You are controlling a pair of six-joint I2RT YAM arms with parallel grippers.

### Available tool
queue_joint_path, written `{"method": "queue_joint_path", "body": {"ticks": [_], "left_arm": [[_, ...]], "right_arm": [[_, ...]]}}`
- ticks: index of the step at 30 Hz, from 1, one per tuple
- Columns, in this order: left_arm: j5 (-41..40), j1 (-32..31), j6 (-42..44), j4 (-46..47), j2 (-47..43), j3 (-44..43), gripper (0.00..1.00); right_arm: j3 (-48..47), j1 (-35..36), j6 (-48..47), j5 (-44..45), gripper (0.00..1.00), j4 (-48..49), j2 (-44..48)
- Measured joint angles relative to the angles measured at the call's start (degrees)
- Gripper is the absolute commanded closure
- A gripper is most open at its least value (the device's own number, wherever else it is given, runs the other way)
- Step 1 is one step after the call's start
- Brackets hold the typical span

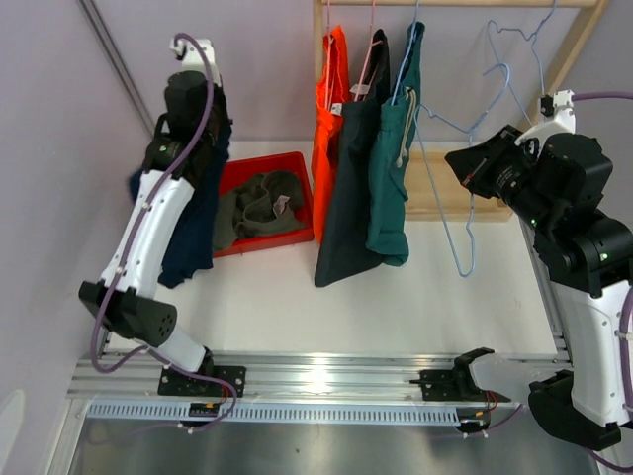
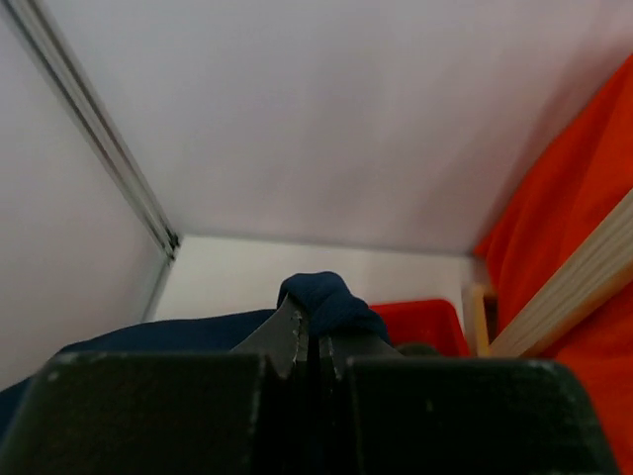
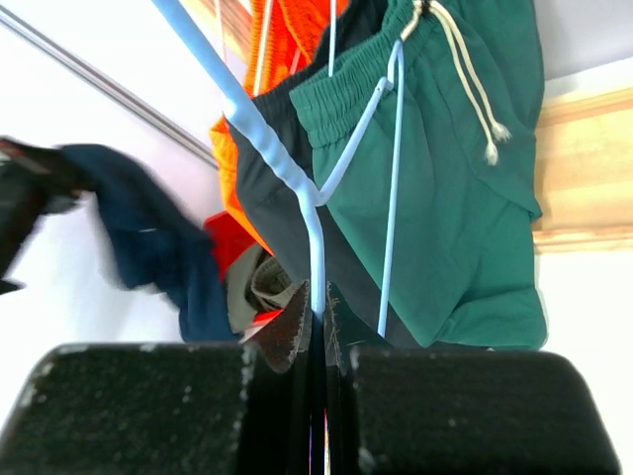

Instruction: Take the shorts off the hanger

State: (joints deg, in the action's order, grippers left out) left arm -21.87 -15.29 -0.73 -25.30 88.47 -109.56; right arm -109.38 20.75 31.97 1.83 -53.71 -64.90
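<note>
Left pincer (image 2: 309, 336): black fingers pressed together on a bunched fold of the navy blue shorts (image 1: 193, 237); the soft, matte cloth hangs limp below this pincer, clear of any hanger. Down and to the right of it, the dark olive shorts (image 1: 259, 206) lie crumpled in a rectangular red bin (image 1: 267, 163); further right, three shorts hang in a close row, each on its own wire hanger: the bright orange shorts (image 1: 329, 109), flat and smooth; the charcoal grey shorts (image 1: 346, 208), the longest; the teal green shorts (image 1: 393, 188), with a gathered elastic waistband and a cream drawstring (image 3: 465, 69).

Right pincer (image 3: 316, 317): fingers clamped narrowly on the thin wire of an empty light blue hanger (image 3: 267, 136); the rounded wire rises from between the fingertips and bends away to the upper left. The teal pair hangs just beyond this pincer, the charcoal and orange pairs behind it to the left; pale planks of a wooden frame (image 3: 584, 168) lie to the right.
</note>
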Motion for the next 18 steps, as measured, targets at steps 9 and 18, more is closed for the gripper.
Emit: {"method": "queue_joint_path", "body": {"ticks": [9,18], "left_arm": [[4.68,1.6,-5.77,5.79,2.4,18.69,0.88],[6.8,1.6,-13.51,6.78,0.44,32.39,0.01]], "right_arm": [[5.6,-0.07,-0.52,0.31,1.0,2.93,-0.09],[-5.49,-2.36,-4.11,-0.39,1.0,5.18,-10.69]]}}
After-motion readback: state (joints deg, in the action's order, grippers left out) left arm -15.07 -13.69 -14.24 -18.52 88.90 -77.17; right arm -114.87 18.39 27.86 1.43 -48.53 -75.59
